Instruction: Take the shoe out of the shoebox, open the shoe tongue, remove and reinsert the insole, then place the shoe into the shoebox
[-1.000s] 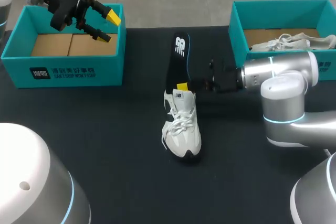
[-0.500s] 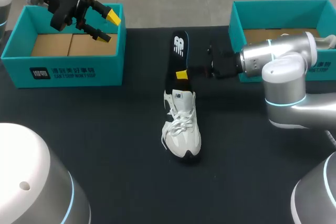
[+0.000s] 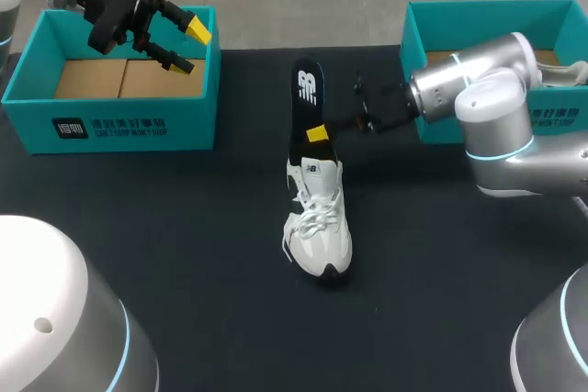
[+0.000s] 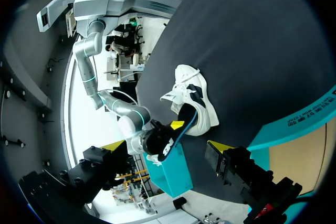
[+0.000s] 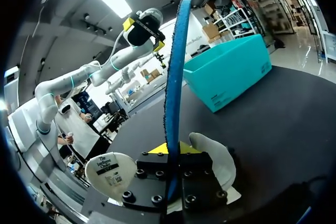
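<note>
A white sneaker [image 3: 319,222] stands on the black table, toe toward the front. Its black insole [image 3: 305,103] sticks up and back out of the shoe's opening. My right gripper [image 3: 317,132] is shut on the insole's lower part, just above the shoe's collar. In the right wrist view the insole [image 5: 173,93] runs edge-on between the fingers, with the shoe [image 5: 212,158] beneath them. My left gripper [image 3: 188,46] hangs open over the left teal shoebox [image 3: 119,121], far from the shoe [image 4: 191,100].
A second teal shoebox [image 3: 487,20] at the back right holds another white shoe [image 3: 501,72]. The left box shows its bare cardboard bottom. My right arm's elbow [image 3: 496,126] stands in front of the right box.
My right gripper closed on the insole and moved back and up, taking a new hold higher up on it. The left arm has not moved.
</note>
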Controlling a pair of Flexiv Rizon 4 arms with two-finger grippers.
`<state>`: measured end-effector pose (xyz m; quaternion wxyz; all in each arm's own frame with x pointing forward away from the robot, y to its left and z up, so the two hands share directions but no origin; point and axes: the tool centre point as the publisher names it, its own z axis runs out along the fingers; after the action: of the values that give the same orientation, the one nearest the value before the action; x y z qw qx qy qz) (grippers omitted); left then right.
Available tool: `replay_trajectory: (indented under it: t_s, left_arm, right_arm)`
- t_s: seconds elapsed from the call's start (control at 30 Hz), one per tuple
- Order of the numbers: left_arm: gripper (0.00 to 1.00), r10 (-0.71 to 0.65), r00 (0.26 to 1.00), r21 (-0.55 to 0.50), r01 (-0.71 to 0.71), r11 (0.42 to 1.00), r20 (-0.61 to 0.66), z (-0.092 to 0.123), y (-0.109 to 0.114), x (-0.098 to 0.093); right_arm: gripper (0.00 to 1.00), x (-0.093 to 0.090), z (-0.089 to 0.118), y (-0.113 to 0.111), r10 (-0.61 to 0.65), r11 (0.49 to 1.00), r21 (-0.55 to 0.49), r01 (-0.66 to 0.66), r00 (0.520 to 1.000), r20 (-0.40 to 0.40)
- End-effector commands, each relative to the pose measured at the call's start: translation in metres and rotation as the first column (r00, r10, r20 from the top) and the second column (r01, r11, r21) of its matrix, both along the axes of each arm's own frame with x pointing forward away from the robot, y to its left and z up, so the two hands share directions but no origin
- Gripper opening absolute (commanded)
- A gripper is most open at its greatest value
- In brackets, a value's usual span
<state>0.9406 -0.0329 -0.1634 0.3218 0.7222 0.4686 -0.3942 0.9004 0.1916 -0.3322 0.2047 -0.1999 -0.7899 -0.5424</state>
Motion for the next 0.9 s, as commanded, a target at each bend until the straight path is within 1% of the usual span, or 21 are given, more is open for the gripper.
replay_trajectory:
  t_s: [0.03, 0.4, 0.63, 0.67, 0.7, 0.73, 0.77, 0.9]
  left_arm:
    - [1.00, -0.002, 1.000, 0.002, 0.002, 1.000, 0.001, 0.000, 0.000, 0.000]
    - [1.00, -0.002, 1.000, 0.002, 0.002, 1.000, 0.001, 0.000, 0.000, 0.000]
    - [1.00, -0.002, 1.000, 0.002, 0.002, 1.000, 0.001, 0.000, 0.000, 0.000]
    - [1.00, -0.002, 1.000, 0.002, 0.002, 1.000, 0.001, 0.000, 0.000, 0.000]
    - [1.00, -0.002, 1.000, 0.002, 0.002, 1.000, 0.001, 0.000, 0.000, 0.000]
    - [1.00, -0.002, 1.000, 0.002, 0.002, 1.000, 0.001, 0.000, 0.000, 0.000]
    - [1.00, -0.002, 1.000, 0.002, 0.002, 1.000, 0.001, 0.000, 0.000, 0.000]
    - [1.00, -0.002, 1.000, 0.002, 0.002, 1.000, 0.001, 0.000, 0.000, 0.000]
  right_arm:
    - [0.00, -0.006, -0.006, 0.000, -0.002, 1.000, -0.005, 0.002, 1.000, -0.014]
    - [0.00, -0.030, -0.019, 0.003, -0.002, 1.000, -0.023, 0.001, 0.998, -0.063]
    - [0.00, -0.037, -0.024, 0.001, -0.002, 1.000, -0.028, 0.000, 0.997, -0.081]
    - [0.20, -0.037, -0.024, 0.001, -0.007, 1.000, -0.029, 0.005, 0.997, -0.082]
    - [0.33, -0.037, -0.022, 0.001, -0.013, 1.000, -0.028, 0.011, 0.997, -0.081]
    - [0.39, -0.036, -0.020, 0.001, -0.020, 1.000, -0.020, 0.018, 0.997, -0.076]
    - [0.45, -0.035, -0.018, 0.001, -0.021, 1.000, -0.016, 0.020, 0.997, -0.072]
    - [0.45, -0.028, -0.009, 0.003, -0.013, 1.000, -0.009, 0.012, 0.999, -0.046]
